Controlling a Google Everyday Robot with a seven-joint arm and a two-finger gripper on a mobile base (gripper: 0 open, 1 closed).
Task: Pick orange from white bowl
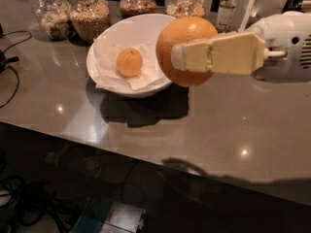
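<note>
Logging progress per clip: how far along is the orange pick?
Done: the claw is shut on the large orange, held up above the rim of the white bowl. In hand: that hold. Left: perhaps carrying it clear; a smaller orange lies in the bowl.

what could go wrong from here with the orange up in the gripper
1. The gripper holds the large orange in the air near the white bowl. Its flat finger presses on round peel, so the fruit could slip, drop to the table and roll.
2. The jars stand close behind the bowl, so a wide swing of the arm might knock them.
</note>
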